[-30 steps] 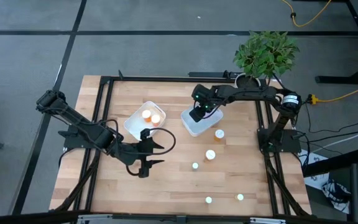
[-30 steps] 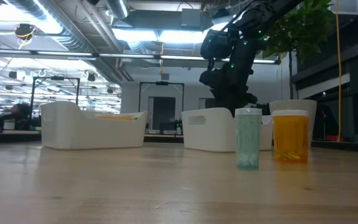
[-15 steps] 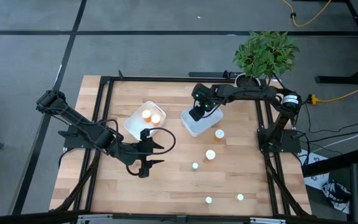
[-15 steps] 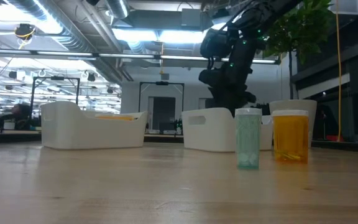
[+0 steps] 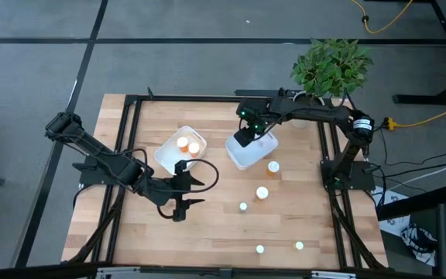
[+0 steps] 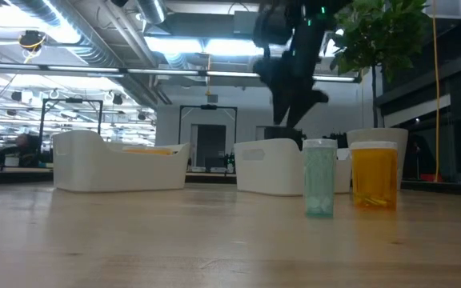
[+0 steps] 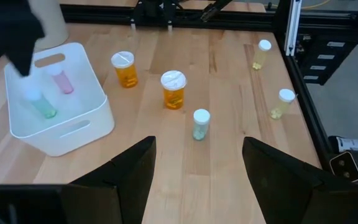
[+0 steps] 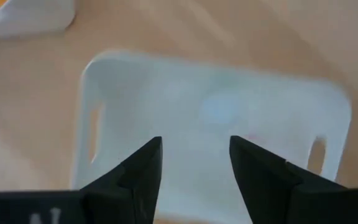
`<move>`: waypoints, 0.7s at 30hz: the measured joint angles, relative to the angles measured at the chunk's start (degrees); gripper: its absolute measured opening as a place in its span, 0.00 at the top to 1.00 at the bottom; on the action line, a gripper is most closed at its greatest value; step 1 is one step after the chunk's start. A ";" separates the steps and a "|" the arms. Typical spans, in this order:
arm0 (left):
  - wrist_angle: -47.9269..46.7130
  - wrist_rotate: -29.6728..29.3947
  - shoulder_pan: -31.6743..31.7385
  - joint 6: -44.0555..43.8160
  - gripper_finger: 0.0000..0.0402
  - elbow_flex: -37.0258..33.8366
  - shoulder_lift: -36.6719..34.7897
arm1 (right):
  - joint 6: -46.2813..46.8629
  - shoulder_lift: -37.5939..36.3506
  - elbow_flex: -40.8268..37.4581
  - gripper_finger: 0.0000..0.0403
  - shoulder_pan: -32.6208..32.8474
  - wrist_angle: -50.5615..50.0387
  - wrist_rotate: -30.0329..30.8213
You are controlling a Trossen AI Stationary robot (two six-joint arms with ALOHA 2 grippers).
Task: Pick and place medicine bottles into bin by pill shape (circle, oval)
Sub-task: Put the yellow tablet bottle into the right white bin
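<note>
My right gripper point(image 5: 244, 138) is open and empty, above the right white bin point(image 5: 248, 153); its wrist view looks down into that bin point(image 8: 135, 81). A pink bottle point(image 7: 61, 80) and a pale green bottle point(image 7: 40, 103) lie in this bin. My left gripper point(image 5: 184, 187) is open and empty over the table's middle, near the left bin point(image 5: 178, 151), which holds two orange bottles point(image 5: 188, 144). Two orange bottles point(image 7: 173, 89) point(image 7: 124, 68) and a pale green one point(image 7: 200, 124) stand on their bases on the table. Two yellowish ones point(image 7: 283, 103) point(image 7: 261, 54) stand near the front edge.
A potted plant point(image 5: 330, 68) in a white pot point(image 6: 382, 152) stands at the table's far right corner. A black frame point(image 5: 130, 116) runs along the table's edges. In the low view the pale green bottle point(image 6: 319, 178) and an orange bottle point(image 6: 373, 174) stand in front of the right bin point(image 6: 270, 166).
My right gripper has risen from just over the right bin to well above it. The bottles and bins have stayed where they were.
</note>
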 joint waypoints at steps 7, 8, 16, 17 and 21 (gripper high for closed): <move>-0.11 0.00 -0.25 -1.83 0.42 -0.04 0.00 | 1.29 -0.04 8.43 0.53 12.31 -17.50 -0.21; -0.11 0.02 -0.27 -1.80 0.42 -0.04 0.00 | 2.23 -0.04 9.25 0.53 14.92 -20.32 -0.41; 0.00 0.04 -0.28 -3.04 0.42 -0.04 0.00 | 13.89 -0.26 10.37 0.53 36.06 -34.10 -1.50; 0.00 0.02 -0.28 -3.24 0.42 -0.04 0.00 | 17.11 -0.26 10.37 0.53 38.59 -34.60 -1.83; 0.04 0.02 -0.28 -3.29 0.42 -0.04 0.00 | 30.60 -0.26 10.37 0.53 48.50 -33.48 -5.03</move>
